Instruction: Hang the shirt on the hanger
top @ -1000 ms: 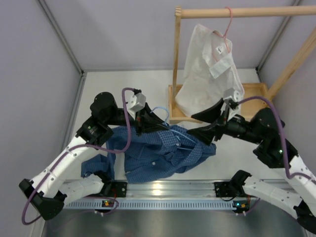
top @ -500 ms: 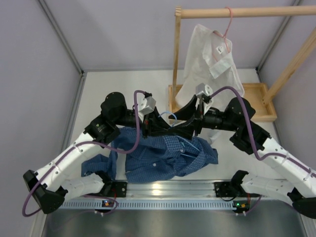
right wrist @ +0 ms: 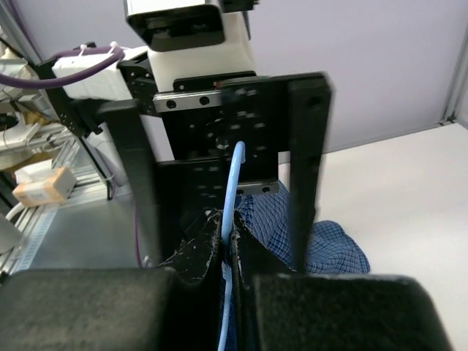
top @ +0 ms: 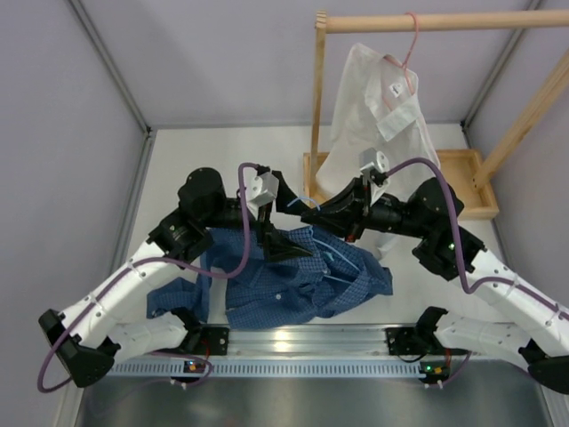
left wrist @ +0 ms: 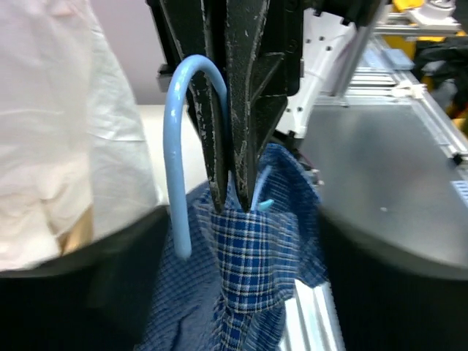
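The blue checked shirt (top: 293, 285) lies crumpled on the table, partly lifted at its collar (left wrist: 248, 278). The light blue hanger (top: 341, 258) is threaded into it, and its hook (left wrist: 175, 146) rises above the cloth. My right gripper (top: 308, 213) is shut on the hanger's wire just below the hook; in the right wrist view the wire (right wrist: 232, 190) runs between the right gripper's (right wrist: 230, 245) closed fingers. My left gripper (top: 283, 222) stands wide open around the same spot, touching nothing. In the left wrist view the left gripper (left wrist: 238, 241) shows as blurred fingers (left wrist: 80, 278) at both lower edges.
A white shirt (top: 378, 133) hangs on a pink hanger (top: 411, 44) from a wooden rack (top: 427, 22) at the back right, its wooden base (top: 462, 182) on the table. A metal rail (top: 293, 342) runs along the near edge. Grey walls enclose both sides.
My right gripper swung left to the hanger's hook and shut on the wire. My left gripper, shut there before, has opened wide and let go.
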Controlling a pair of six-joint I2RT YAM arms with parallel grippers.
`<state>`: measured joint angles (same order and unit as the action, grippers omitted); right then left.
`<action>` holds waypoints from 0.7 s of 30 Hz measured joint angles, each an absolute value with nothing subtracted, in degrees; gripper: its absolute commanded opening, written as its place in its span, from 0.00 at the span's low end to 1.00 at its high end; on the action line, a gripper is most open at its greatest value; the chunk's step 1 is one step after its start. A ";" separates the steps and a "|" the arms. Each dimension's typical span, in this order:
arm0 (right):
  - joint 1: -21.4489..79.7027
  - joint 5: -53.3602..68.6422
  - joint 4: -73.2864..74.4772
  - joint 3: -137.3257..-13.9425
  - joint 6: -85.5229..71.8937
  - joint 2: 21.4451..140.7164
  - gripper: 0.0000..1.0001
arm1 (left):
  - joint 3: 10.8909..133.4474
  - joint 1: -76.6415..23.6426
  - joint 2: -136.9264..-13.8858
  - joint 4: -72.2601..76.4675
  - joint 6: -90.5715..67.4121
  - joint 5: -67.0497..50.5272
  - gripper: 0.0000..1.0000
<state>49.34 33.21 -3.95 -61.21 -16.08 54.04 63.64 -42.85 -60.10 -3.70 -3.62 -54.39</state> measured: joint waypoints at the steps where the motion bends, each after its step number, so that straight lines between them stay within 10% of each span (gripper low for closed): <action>1: 49.34 32.53 -4.21 -60.69 -16.10 53.60 0.00 | 63.66 -42.89 -59.77 -4.01 -3.57 -53.23 0.98; 21: 49.36 17.39 1.52 -59.94 -10.63 47.07 0.00 | 40.60 -43.00 -24.60 -5.26 -12.40 16.62 0.89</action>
